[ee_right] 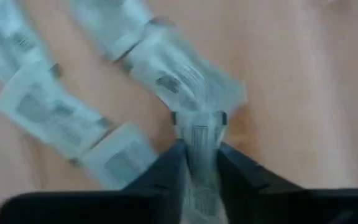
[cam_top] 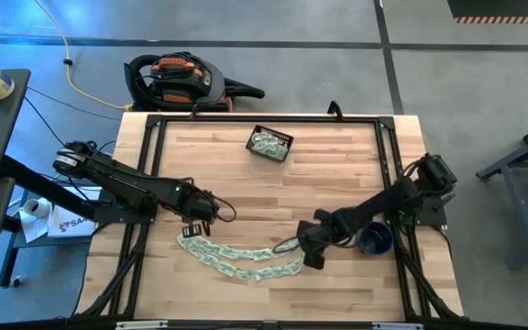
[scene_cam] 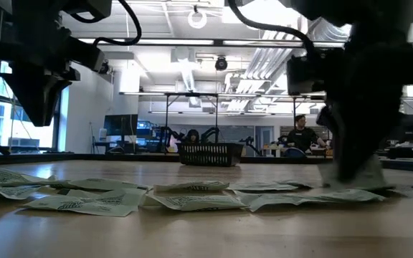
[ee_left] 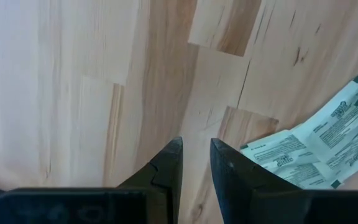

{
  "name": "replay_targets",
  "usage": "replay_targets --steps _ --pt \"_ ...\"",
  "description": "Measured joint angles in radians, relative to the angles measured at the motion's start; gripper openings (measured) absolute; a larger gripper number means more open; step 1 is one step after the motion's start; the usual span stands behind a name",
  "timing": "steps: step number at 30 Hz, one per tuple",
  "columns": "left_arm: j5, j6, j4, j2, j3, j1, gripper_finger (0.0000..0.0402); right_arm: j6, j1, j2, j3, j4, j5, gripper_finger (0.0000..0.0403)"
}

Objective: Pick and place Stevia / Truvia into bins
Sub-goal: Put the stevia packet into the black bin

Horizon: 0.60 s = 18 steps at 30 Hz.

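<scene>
The right gripper [ee_right: 199, 155] had its jaws clamped on one sachet [ee_right: 199, 134], at the right end of the row of sachets [cam_top: 241, 257]. The left gripper [ee_left: 196, 163] hung with jaws slightly apart and empty; sachets lay just beside them. The basket [cam_top: 270, 143] stood well apart, bare wooden table [cam_top: 337, 174] between.
</scene>
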Motion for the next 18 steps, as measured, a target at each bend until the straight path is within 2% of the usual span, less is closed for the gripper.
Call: replay_targets --steps 3,6,8,10,13,18 --pt "0.000 -0.030 0.001 0.000 0.000 0.000 0.0115 0.000 -0.036 -0.076 0.001 -0.013 0.006 0.0012" --pt "-0.003 -0.056 0.007 0.000 0.000 0.000 0.0115 0.007 -0.093 -0.161 0.001 -0.050 0.006 0.0013" --pt "-0.015 -0.071 0.018 0.000 0.000 0.000 0.0115 0.012 -0.158 -0.232 0.001 -0.046 0.051 0.0016" --pt "-0.025 -0.090 0.034 0.000 -0.002 0.000 0.0115 -0.009 -0.251 -0.287 0.002 -0.029 0.105 0.0008" --pt "-0.024 -0.134 0.091 0.000 -0.027 0.000 0.0115 -0.071 -0.425 -0.318 0.002 0.077 0.121 0.0004" --pt "0.027 -0.236 0.150 0.000 -0.080 -0.003 0.0115 -0.171 -0.693 -0.276 0.004 0.320 0.031 0.0013"
